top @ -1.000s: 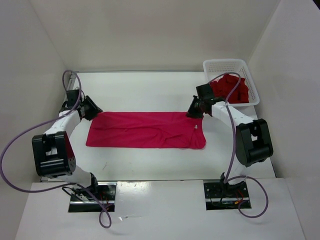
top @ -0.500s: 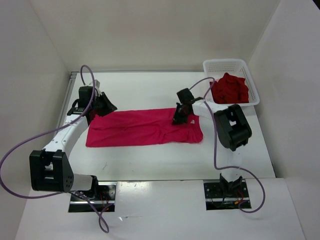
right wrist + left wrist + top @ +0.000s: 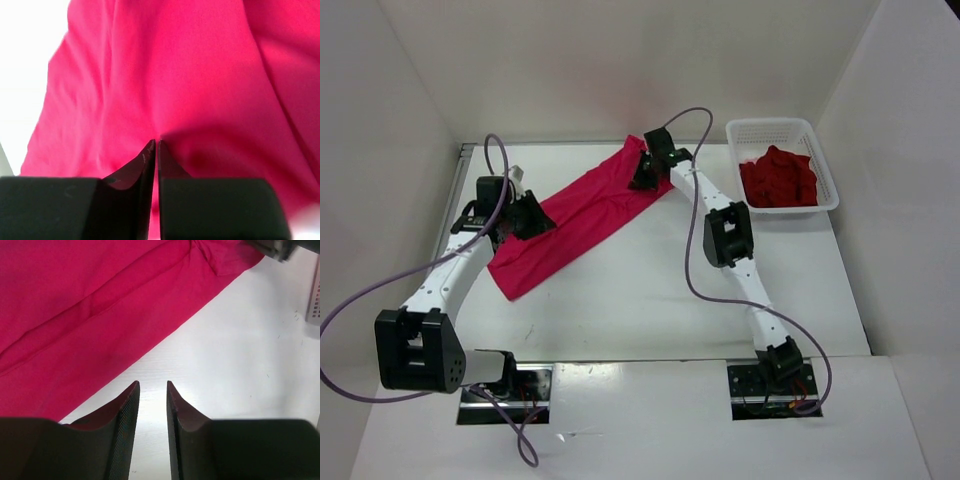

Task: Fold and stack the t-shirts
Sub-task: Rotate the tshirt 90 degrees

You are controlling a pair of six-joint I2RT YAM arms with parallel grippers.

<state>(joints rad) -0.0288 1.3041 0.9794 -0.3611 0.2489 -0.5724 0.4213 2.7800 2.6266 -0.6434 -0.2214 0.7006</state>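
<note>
The bright magenta t-shirt [image 3: 582,212] lies stretched in a diagonal band from the near left to the far middle of the table. My right gripper [image 3: 644,172] is shut on its far end, and pink cloth [image 3: 200,75] fills the right wrist view beyond the pinched tips [image 3: 157,144]. My left gripper [image 3: 538,216] hovers at the shirt's left part. Its jaws [image 3: 152,387] stand a little apart over bare table, with nothing between them and the cloth [image 3: 75,315] just to their left. A dark red t-shirt [image 3: 778,178] sits bunched in the basket.
The white mesh basket [image 3: 770,127] stands at the far right corner of the table. White walls enclose the table on three sides. The right arm [image 3: 725,235] reaches across the middle toward the back wall.
My right gripper has swung from the right side to the far middle, dragging the shirt's right end so that the flat band now lies diagonally. The left gripper moved slightly toward the front.
</note>
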